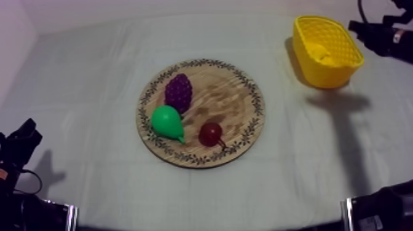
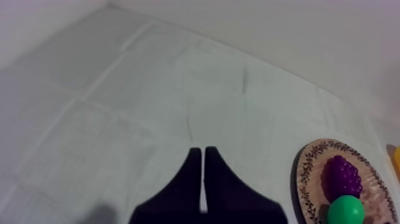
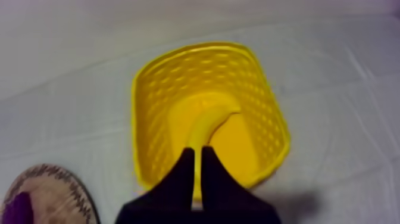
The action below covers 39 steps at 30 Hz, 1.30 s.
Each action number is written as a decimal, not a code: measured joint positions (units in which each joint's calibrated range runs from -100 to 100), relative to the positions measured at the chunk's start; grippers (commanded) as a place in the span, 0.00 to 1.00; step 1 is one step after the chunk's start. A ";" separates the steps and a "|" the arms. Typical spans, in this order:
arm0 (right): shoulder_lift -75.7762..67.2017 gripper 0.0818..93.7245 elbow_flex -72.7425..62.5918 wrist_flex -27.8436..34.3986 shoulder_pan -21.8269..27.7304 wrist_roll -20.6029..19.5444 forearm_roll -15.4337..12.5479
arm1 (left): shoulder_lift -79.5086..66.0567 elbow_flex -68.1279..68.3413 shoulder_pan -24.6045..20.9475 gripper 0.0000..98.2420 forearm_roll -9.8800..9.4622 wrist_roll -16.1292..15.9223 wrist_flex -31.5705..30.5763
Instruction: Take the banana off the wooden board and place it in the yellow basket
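Grey-white cloth over the table; wooden board at centre with grapes, pear, small red fruit | yellow basket holds the banana, just beyond the right gripper, clenched, empty | left gripper clenched over cloth
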 measured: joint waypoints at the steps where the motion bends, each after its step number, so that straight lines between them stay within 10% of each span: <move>1: -2.65 0.01 2.71 -1.03 -0.34 1.16 -1.68 | 0.00 0.00 0.00 0.00 0.00 0.00 0.00; 11: -27.13 0.01 26.07 -3.40 -3.12 20.29 -21.38 | 0.00 0.00 0.00 0.00 0.00 0.00 0.00; 16: -37.61 0.01 34.94 -1.99 -3.14 28.98 -26.12 | 0.00 0.00 0.00 0.00 0.00 0.00 0.00; 27: -55.52 0.00 41.38 13.29 -3.98 33.17 -17.35 | 0.00 0.00 0.00 0.00 0.00 0.00 0.00; 39: -67.86 0.01 41.41 25.86 -3.64 17.26 -13.14 | 0.00 0.00 0.00 0.00 0.00 0.00 0.00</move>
